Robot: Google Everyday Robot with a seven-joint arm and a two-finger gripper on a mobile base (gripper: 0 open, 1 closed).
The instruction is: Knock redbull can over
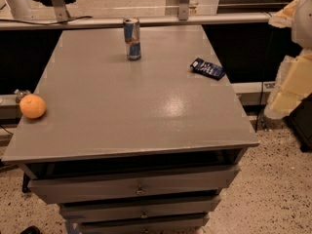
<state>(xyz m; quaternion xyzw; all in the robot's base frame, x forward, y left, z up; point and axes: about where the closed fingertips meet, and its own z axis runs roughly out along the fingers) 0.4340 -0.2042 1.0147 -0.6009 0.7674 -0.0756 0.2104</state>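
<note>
Tool [288,84] sits off the counter's [122,126] right edge, grip open. Upright redbull can [132,38] stands far back, well apart. Approach stage, probably; next move needs a sideways push near its top.

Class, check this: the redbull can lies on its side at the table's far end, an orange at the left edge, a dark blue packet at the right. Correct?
No. The camera view shows the redbull can standing upright, not on its side. The rest holds: far end of the table, orange left, dark blue packet right. The gripper is beyond the table's right edge.
</note>
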